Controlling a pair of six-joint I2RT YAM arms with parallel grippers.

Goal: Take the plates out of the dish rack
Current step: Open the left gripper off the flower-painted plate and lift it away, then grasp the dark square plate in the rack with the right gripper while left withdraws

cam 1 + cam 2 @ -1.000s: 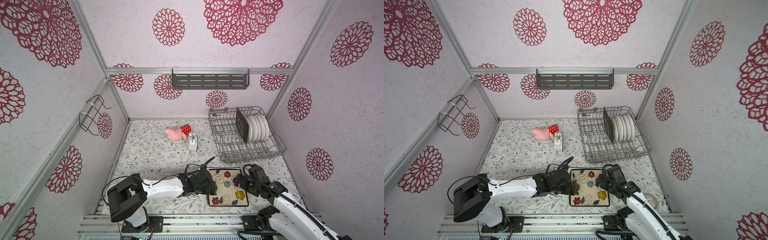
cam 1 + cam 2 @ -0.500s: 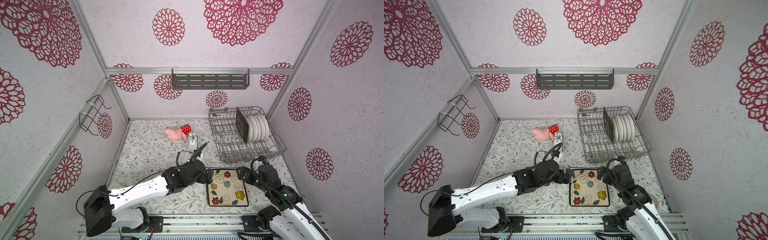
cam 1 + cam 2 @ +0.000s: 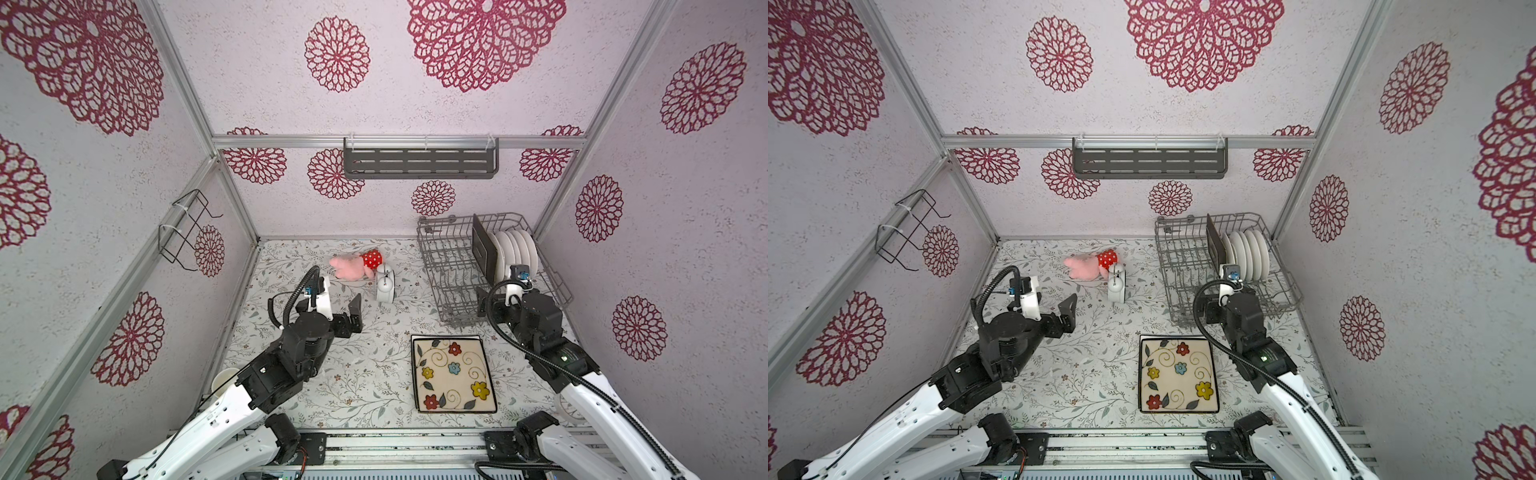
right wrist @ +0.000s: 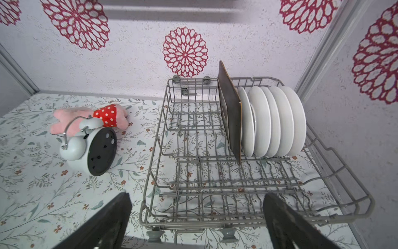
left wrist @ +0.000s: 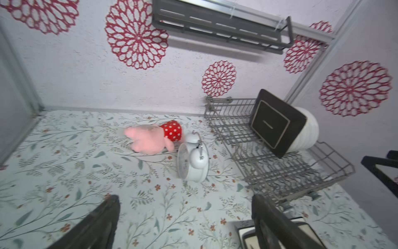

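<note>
The grey wire dish rack [image 3: 428, 257] [image 3: 1165, 257] stands at the back right. Upright in it are a dark square plate [image 3: 482, 249] [image 4: 230, 114] and, right behind that, several round white plates [image 3: 517, 249] [image 4: 277, 120]. A cream flowered plate [image 3: 454, 374] [image 3: 1178, 376] lies flat on the table in front of the rack. My right gripper [image 3: 505, 297] [image 4: 197, 197] hovers open at the rack's near rim [image 4: 215, 223], holding nothing. My left gripper [image 3: 338, 301] [image 5: 185, 198] is open and empty above the table's middle left, with a corner of the flowered plate [image 5: 247, 235] by one finger.
A white alarm clock [image 3: 384, 284] [image 4: 90, 148] and a pink plush toy [image 3: 351, 266] [image 5: 150, 138] lie left of the rack. A slotted grey shelf [image 3: 419, 164] hangs on the back wall and a black wire holder [image 3: 183, 230] on the left wall. A white mug [image 3: 224, 379] sits at the front left edge.
Both grippers have drawn away from the flowered plate, which stays flat on the table. The left rose and swung back-left; the right moved back to the rack's front. Both stayed open.
</note>
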